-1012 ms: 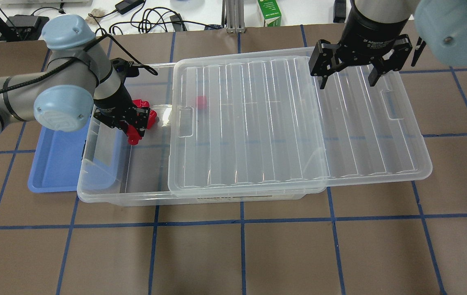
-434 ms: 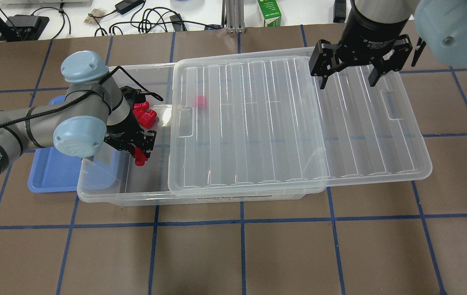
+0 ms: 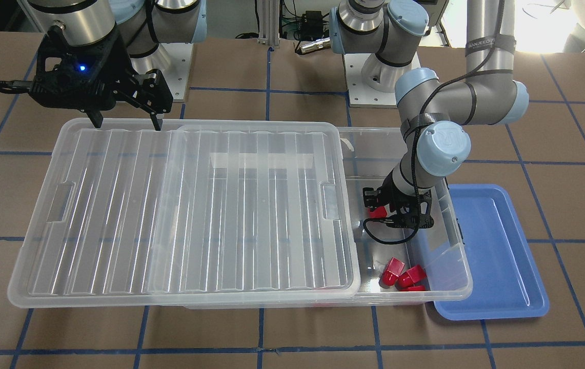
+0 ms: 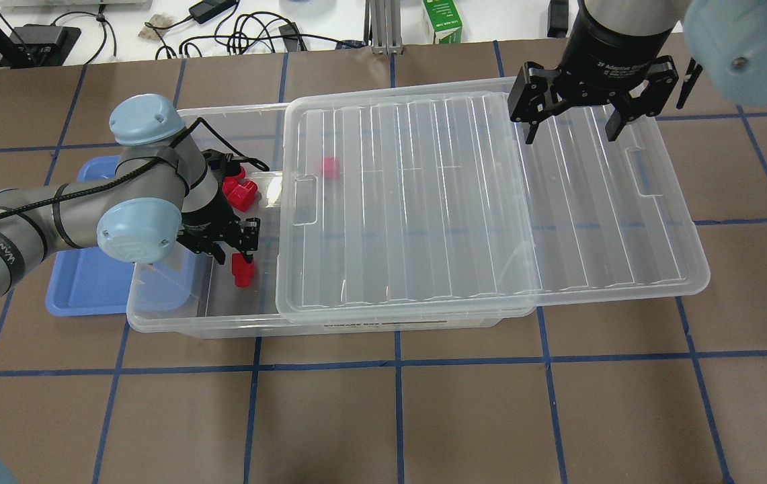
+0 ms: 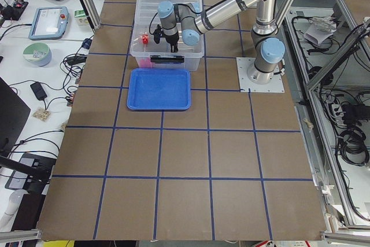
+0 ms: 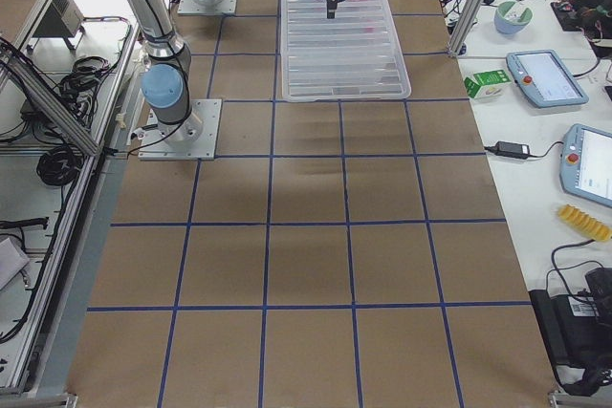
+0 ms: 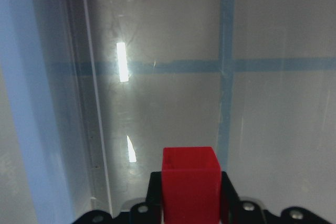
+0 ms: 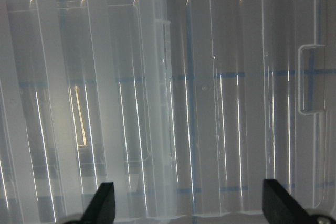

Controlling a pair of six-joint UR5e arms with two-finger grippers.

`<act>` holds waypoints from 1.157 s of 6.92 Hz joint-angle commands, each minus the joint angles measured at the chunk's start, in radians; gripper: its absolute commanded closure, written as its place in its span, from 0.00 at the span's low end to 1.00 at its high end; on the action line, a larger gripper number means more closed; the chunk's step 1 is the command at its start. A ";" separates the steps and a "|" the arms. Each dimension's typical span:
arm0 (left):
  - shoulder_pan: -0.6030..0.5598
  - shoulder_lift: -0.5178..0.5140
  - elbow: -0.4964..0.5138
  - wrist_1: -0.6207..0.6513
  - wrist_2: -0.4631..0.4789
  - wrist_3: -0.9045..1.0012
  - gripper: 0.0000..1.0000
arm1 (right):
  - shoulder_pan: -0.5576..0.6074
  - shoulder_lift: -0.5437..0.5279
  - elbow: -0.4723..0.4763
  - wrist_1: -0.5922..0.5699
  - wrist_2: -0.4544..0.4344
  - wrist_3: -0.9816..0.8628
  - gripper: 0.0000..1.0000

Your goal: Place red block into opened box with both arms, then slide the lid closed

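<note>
The clear box (image 4: 167, 317) lies across the table with its ribbed lid (image 4: 491, 202) slid toward its right end, so the left end is uncovered. My left gripper (image 4: 238, 254) reaches down into that uncovered end, opening to let go of the red block (image 4: 243, 270). The left wrist view shows the red block (image 7: 189, 174) between the opening fingers (image 7: 227, 195) just above the box floor. My right gripper (image 4: 570, 129) hangs open over the lid's far right part with nothing between its fingers. From the front the left gripper (image 3: 380, 209) is inside the box and the right gripper (image 3: 124, 122) is at the lid's back edge.
A bunch of like red pieces (image 4: 238, 191) lies in the box by its far wall, and one more red piece (image 4: 331, 167) shows through the lid. A shallow blue tray (image 4: 77, 289) sits against the box's left end. Cables and a green carton (image 4: 442, 21) lie beyond the table.
My left gripper has carried the red block away from the bunch of red pieces toward the near side of the box and lower. The right gripper and the lid have not moved.
</note>
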 commanded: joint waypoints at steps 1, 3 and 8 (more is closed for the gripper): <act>-0.001 0.033 0.022 0.010 -0.001 0.005 0.00 | -0.014 0.002 -0.020 -0.005 0.028 0.009 0.00; -0.016 0.077 0.152 -0.157 0.000 -0.004 0.00 | -0.116 0.001 -0.029 0.001 -0.001 -0.084 0.00; -0.045 0.214 0.380 -0.462 0.003 -0.007 0.00 | -0.527 0.013 0.003 0.005 -0.059 -0.595 0.04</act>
